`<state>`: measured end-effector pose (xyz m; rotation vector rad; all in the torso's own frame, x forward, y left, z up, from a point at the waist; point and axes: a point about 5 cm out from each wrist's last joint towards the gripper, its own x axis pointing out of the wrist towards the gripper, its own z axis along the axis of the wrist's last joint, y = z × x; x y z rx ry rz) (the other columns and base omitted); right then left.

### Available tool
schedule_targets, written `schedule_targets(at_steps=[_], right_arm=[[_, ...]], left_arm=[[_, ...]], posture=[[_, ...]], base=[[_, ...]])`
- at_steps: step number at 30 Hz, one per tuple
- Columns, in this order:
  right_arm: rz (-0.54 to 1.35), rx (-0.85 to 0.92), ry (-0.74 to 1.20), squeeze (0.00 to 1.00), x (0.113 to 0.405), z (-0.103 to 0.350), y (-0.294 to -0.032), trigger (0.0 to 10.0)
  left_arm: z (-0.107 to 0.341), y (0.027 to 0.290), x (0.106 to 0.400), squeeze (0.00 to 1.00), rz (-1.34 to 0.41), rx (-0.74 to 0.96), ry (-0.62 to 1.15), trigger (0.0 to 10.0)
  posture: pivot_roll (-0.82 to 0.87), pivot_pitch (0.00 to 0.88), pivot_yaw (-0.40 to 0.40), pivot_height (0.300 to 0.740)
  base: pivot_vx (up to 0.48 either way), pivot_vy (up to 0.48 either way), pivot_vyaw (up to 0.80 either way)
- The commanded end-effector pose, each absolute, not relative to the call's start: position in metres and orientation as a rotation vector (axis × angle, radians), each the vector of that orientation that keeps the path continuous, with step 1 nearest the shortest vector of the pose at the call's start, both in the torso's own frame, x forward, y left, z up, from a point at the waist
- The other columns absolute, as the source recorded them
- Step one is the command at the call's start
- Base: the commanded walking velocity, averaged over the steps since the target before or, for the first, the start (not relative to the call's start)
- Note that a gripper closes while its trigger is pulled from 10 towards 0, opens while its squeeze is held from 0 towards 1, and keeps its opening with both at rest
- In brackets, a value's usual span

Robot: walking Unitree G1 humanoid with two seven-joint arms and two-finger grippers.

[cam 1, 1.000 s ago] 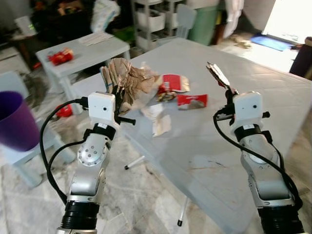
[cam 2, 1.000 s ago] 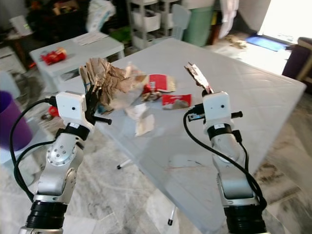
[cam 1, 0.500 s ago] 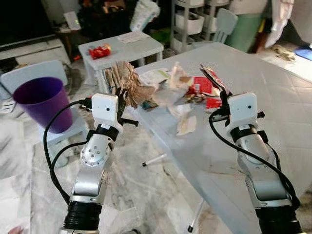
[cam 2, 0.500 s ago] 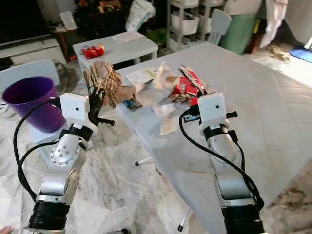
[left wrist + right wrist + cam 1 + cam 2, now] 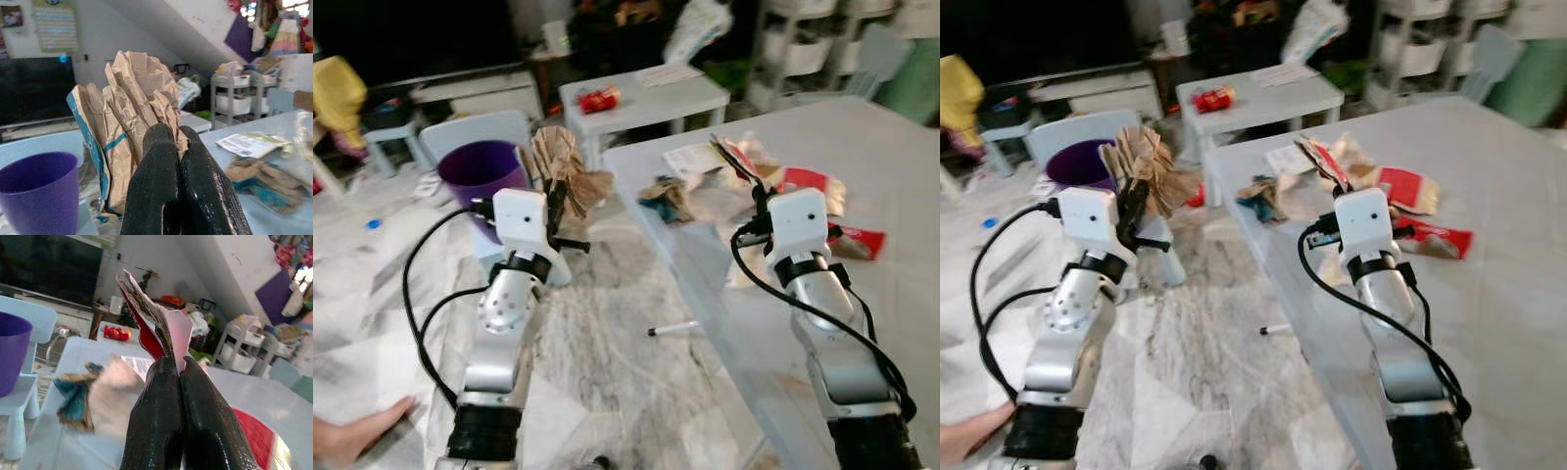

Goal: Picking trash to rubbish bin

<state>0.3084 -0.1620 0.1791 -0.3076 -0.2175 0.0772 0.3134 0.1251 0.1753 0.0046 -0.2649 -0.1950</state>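
The left gripper (image 5: 178, 161), fingers pinched tight on light, crushable crumpled brown paper (image 5: 558, 166) (grip low at its base), stands well short of the purple bin (image 5: 481, 171) beyond it, open floor below, while the right gripper (image 5: 178, 377) clamps a thin red wrapper (image 5: 146, 318) above the table edge (image 5: 646, 225).

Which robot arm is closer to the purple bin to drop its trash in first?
The left. Its left gripper, shut on the crumpled brown paper, is nearer the purple bin. The right gripper holds a red wrapper over the table, farther away.
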Motion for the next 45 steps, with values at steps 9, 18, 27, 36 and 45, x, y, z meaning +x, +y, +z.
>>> schedule_targets(at_steps=[9, 18, 27, 36, 45], right_arm=[[0.093, -0.289, -0.235, 0.00, 0.3079, 0.1845, -0.1588, 0.0], [0.101, -0.285, -0.232, 0.00, 0.3088, 0.1835, -0.1570, 0.0], [0.105, -0.281, -0.231, 0.00, 0.3098, 0.1821, -0.1548, 0.0], [0.103, -0.278, -0.231, 0.00, 0.3108, 0.1819, -0.1547, 0.0], [0.106, -0.282, -0.231, 0.00, 0.3108, 0.1815, -0.1537, 0.0]], left_arm=[[0.1738, 0.1307, 0.3154, 0.00, -0.179, -0.006, -0.243, 0.0], [0.1726, 0.1314, 0.3166, 0.00, -0.181, 0.000, -0.236, 0.0], [0.1724, 0.1318, 0.3176, 0.00, -0.183, 0.006, -0.233, 0.0], [0.1728, 0.1319, 0.3189, 0.00, -0.182, 0.008, -0.232, 0.0], [0.1731, 0.1309, 0.3190, 0.00, -0.176, 0.012, -0.245, 0.0]], posture=[[-0.07, 0.000, -0.008, 0.740], [-0.07, 0.000, -0.006, 0.740], [-0.07, 0.000, -0.002, 0.740], [-0.06, 0.000, 0.000, 0.740], [-0.07, 0.000, -0.002, 0.740]], base=[[0.000, 0.070, 0.00], [0.000, 0.377, 0.00], [0.000, 0.419, 0.00], [0.000, 0.420, 0.00], [0.000, 0.303, 0.00]])
